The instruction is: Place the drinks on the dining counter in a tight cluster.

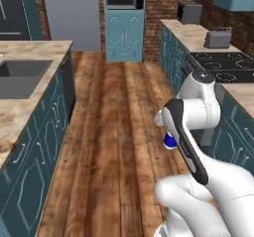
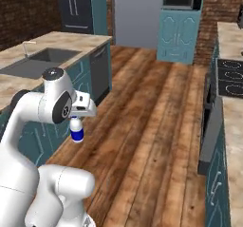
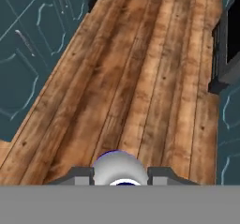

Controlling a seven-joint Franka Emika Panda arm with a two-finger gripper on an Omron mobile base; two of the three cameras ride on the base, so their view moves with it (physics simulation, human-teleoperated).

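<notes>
Now white bottle [image 2: 76,132] between jaws.

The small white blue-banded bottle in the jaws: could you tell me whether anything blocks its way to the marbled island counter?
Nothing visible does: the small white blue-banded bottle hangs over bare wooden floor, beside the beige marbled island counter.
</notes>
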